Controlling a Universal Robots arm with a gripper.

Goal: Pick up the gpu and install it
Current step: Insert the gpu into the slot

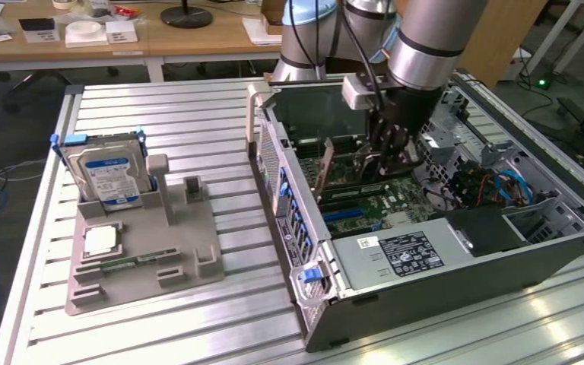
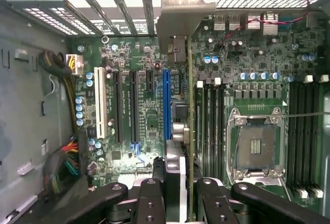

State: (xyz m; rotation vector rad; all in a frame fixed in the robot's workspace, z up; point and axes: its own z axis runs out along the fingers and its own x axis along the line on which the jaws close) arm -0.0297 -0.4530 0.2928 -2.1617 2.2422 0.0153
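The gripper hangs inside the open case, which lies on the surface toward the exterior view's right edge; its fingers pinch the gpu by its upper edge, edge-down over the motherboard; the bracket faces the rear openings, probably to line up with a slot.

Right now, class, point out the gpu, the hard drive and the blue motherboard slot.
gpu (image 2: 178,8), wrist view, pale end bracket.
hard drive (image 1: 109,172), exterior view, blue-white label.
blue motherboard slot (image 2: 166,102), wrist view, its middle.
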